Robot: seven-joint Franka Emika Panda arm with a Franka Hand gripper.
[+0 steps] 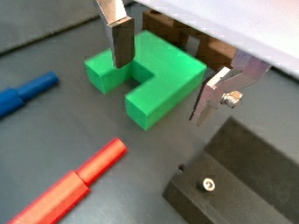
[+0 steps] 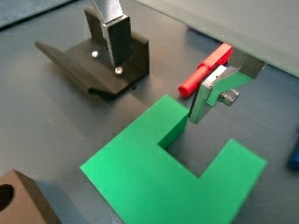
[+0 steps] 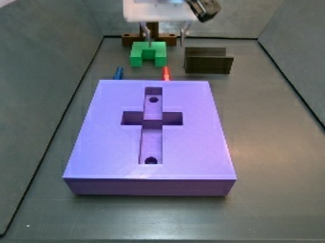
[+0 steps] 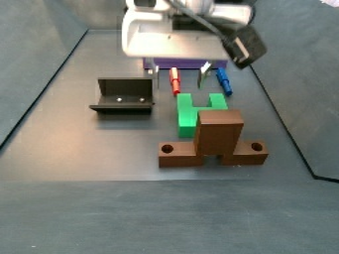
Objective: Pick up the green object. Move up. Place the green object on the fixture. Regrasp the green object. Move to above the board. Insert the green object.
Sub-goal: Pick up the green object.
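Observation:
The green object is a bright green U-shaped piece lying flat on the dark floor; it also shows in another wrist view and in both side views. My gripper is open and low over it, one finger over the notch and the other beside an outer side; I cannot tell whether they touch it. The gripper also shows in another wrist view and a side view. The fixture stands empty beside the piece. The purple board lies apart from both.
A red stick and a blue stick lie on the floor near the green object. A brown wooden stand is just behind the piece's far end. Grey walls enclose the floor.

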